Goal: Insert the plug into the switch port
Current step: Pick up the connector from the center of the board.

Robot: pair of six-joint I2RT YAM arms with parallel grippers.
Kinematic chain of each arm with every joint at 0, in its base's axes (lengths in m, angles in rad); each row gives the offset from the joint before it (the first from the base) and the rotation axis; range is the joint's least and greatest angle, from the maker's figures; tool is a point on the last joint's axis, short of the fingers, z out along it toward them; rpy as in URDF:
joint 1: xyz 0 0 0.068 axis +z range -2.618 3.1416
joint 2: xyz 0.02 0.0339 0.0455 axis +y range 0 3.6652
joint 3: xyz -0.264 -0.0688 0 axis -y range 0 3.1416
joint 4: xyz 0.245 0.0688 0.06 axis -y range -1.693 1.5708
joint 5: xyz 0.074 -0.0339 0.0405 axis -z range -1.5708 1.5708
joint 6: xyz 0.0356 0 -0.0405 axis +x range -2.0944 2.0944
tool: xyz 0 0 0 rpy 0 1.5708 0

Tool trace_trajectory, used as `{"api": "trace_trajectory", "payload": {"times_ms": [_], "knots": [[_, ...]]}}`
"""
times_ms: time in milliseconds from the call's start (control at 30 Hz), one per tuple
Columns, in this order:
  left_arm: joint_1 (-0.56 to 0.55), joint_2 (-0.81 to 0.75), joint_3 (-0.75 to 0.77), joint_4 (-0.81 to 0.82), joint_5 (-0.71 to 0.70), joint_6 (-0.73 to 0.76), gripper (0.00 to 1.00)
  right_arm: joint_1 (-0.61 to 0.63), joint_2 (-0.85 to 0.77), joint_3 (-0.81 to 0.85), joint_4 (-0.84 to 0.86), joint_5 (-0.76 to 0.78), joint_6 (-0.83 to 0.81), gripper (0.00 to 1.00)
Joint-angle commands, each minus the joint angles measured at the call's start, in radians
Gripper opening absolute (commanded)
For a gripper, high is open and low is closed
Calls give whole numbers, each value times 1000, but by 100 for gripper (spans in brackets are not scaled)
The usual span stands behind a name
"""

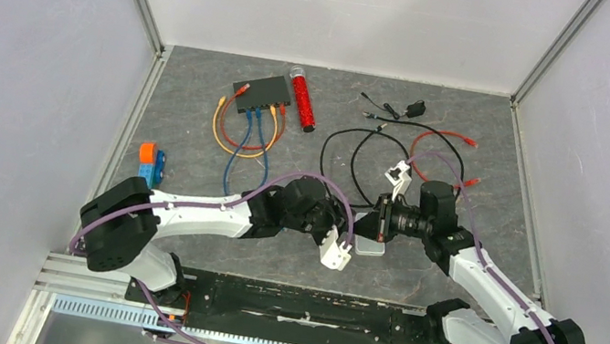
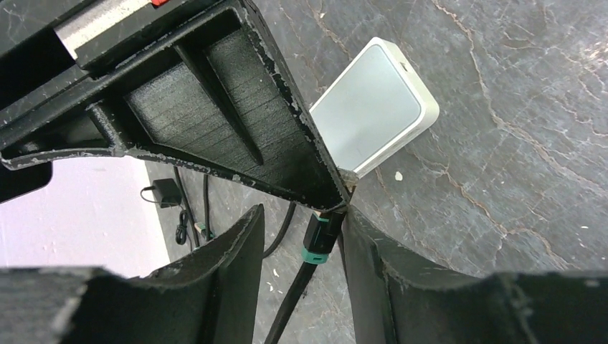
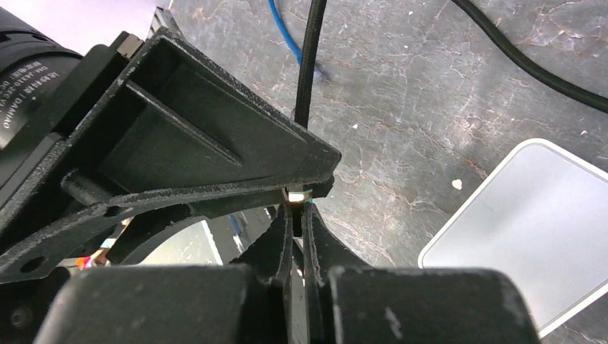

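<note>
Top view: the right gripper (image 3: 297,215) is clamped on the tip of the plug (image 2: 320,233). The left gripper (image 2: 305,244) straddles its green-banded boot with jaws apart, one finger touching. Both meet just beside the white box (image 2: 373,107), near centre. The switch port (image 1: 263,110) row lines the near long edge of the black switch (image 1: 262,89), well apart at about 10 o'clock from the plug. The switch's long axis runs roughly 8-to-2. Several ports carry coloured cables; we cannot tell which is free. We judge the left arm better placed, its base being on that side. The plug must travel toward 10 o'clock and enter heading toward 12 o'clock.
</note>
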Motion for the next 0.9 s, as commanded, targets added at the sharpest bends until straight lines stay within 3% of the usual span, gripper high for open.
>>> {"api": "trace_trajectory", "payload": {"times_ms": [0,367,533,633,667,767,867], "knots": [[-7,2,-10,79,-15,44,48,-17,2,-21,96,-63,52,0],[-11,-22,-35,73,-49,22,38,-63,-1,-43,134,-94,96,0],[-11,-3,-19,77,-57,10,23,-72,-10,-62,172,-119,129,0],[-11,-2,-32,137,-62,-25,3,-82,-13,-68,175,-116,130,0],[-10,-6,-36,154,-69,-47,2,-88,-14,-70,175,-114,129,0],[-11,-31,-47,202,-133,-196,2,-103,-22,-41,118,-42,96,18],[-9,-47,-4,115,-223,-416,2,-105,-47,22,52,83,49,39]]}}
